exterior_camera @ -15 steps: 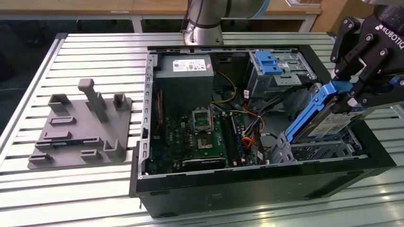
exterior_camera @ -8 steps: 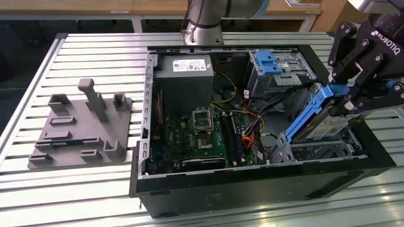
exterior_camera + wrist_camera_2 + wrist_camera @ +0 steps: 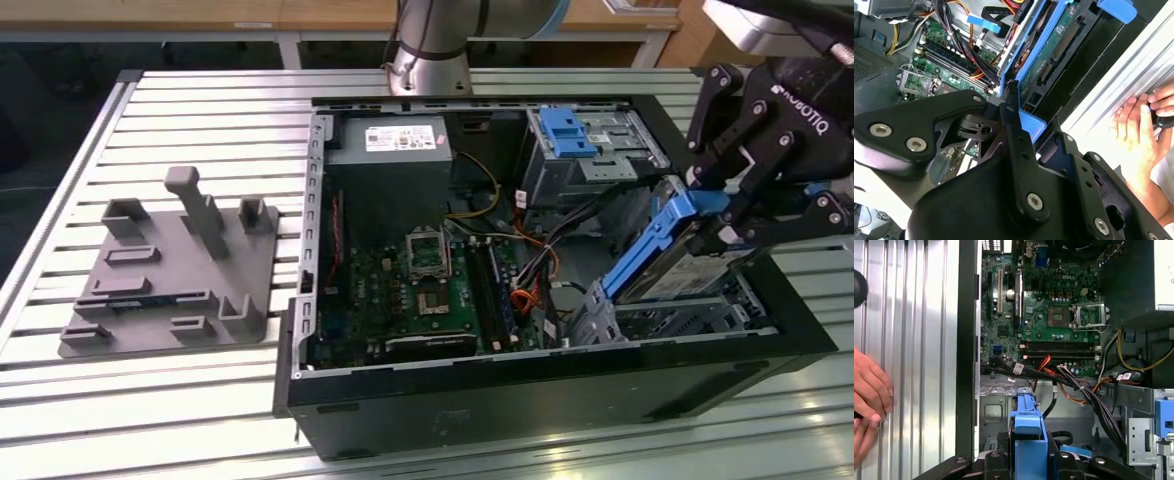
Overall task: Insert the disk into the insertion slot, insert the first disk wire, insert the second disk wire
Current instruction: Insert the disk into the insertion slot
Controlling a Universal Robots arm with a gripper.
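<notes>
Claw [image 3: 721, 215] was clenched on the disk [image 3: 683, 272] by its blue carrier. Disk was tilted, lower end at the insertion slot [image 3: 674, 320], at the exterior view's right inside the open computer case [image 3: 534, 395] on the worktop [image 3: 200, 395]. Person's hand [image 3: 1138, 127] was just outside the case.

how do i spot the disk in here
Find the open black computer case; at its end toward the exterior view's right, the gripper clamps the disk, tilted over the silver drive cage. It is a grey slab in a long blue frame, unlike the small blue latch farther back.
</notes>
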